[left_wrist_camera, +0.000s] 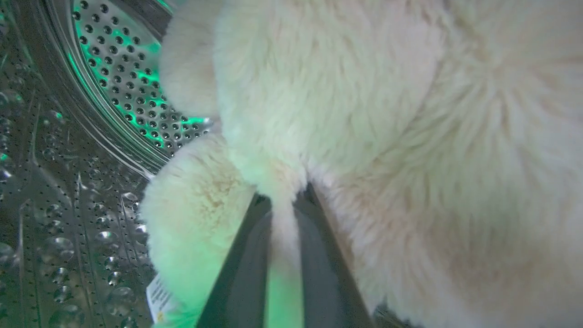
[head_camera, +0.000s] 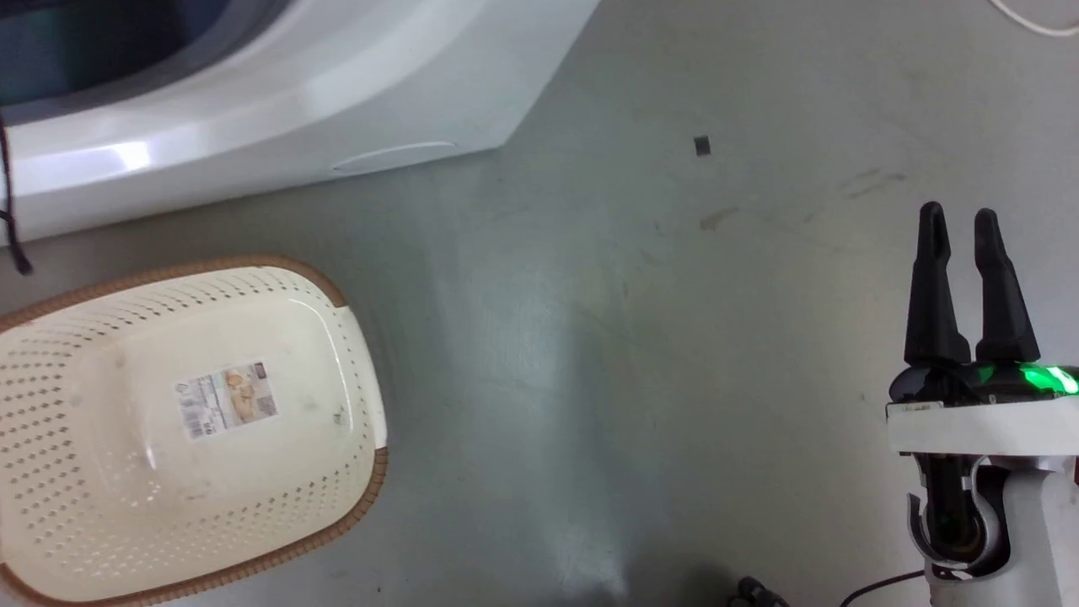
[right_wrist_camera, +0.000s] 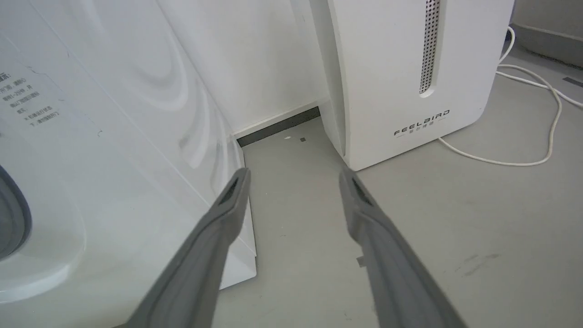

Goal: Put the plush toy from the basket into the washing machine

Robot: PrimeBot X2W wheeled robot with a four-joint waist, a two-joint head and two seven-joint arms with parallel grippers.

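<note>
Left fingers point(left_wrist_camera: 303, 209) clamped on plush point(left_wrist_camera: 364, 114), deep in washer drum point(left_wrist_camera: 114, 68).
Basket point(head_camera: 50, 405) sits empty on floor point(head_camera: 674, 379), so nearly done; what's left: let go, pull arm out. Right fingers point(head_camera: 934, 287) spread, holding nothing.

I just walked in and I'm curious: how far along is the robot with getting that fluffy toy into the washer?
Done: the basket lies empty on the floor. In hand: the plush toy is inside the steel drum of the washing machine, a tuft pinched in the left claw. Left: letting go and drawing the arm out. The right claw hangs open, idle.
</note>
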